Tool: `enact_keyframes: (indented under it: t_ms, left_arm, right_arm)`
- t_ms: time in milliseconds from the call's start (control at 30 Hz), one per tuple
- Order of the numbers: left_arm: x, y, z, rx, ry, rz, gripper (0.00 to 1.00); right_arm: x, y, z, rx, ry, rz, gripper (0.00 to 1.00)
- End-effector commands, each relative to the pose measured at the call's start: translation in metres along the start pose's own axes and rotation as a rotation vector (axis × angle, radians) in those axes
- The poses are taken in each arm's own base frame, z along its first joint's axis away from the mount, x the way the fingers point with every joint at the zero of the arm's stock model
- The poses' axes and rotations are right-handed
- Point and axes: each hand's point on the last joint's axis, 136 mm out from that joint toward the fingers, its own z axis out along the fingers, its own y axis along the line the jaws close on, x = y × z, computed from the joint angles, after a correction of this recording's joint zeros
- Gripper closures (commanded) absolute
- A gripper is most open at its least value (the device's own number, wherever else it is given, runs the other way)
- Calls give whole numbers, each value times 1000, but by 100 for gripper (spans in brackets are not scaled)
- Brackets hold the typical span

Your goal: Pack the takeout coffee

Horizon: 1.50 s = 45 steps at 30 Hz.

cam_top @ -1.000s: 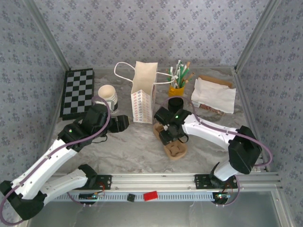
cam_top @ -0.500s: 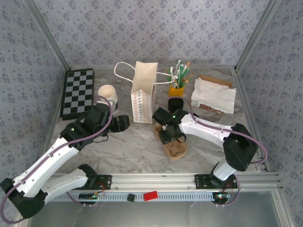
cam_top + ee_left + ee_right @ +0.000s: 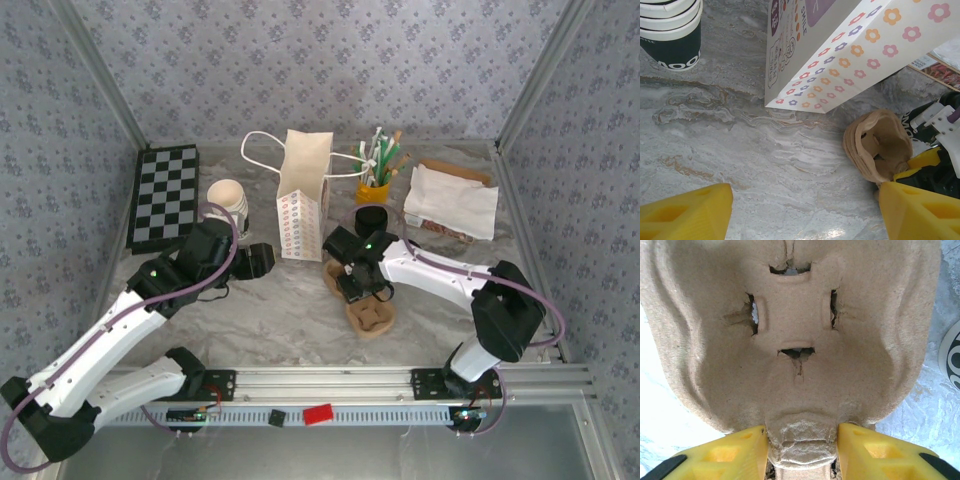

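Right gripper (image 3: 357, 287) has edged in over the pulp cup carrier (image 3: 800, 335) and now pinches its centre tab, so tray first, while the lidded coffee cup (image 3: 371, 217) waits toward the table's back edge beside the flowered paper bag (image 3: 840, 45) reading "SMILE", left gripper (image 3: 805, 212) gaping wide, empty.

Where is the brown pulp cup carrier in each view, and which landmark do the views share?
Top external: the pulp cup carrier, at the centre of the table, partly under the right gripper.
Left wrist: right of centre, below the flowered bag.
Right wrist: across the upper frame, its tab between yellow fingers.
Shared landmark: the right gripper holding the carrier.
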Motion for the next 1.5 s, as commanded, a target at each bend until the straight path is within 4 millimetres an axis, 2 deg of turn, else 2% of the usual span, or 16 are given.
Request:
enact_keyframes:
  t_ms: [0,167,400,700,900,1000,1467]
  left_arm:
    - [-4,-4,1,19,-8,-12,23]
    - [-3,-5,2,24,-4,-12,23]
    - [-4,-8,4,34,-1,-11,23]
    - [-5,-10,6,37,2,-9,23]
    - [-5,-7,3,30,-5,-7,23]
    - [-5,-6,1,25,-8,-5,23]
    - [-4,-4,2,20,-7,-3,23]
  right_arm:
    - [5,-1,-8,-22,3,34,60]
    - [6,-5,-14,-32,-5,60,64]
    - [13,-16,-21,-25,-9,120,65]
    - [5,-18,-48,-27,-64,171,65]
    - [15,-20,-58,-13,-22,204,65]
    - [26,-17,-57,-27,34,217,65]
    - [24,-12,-33,-24,67,192,62]
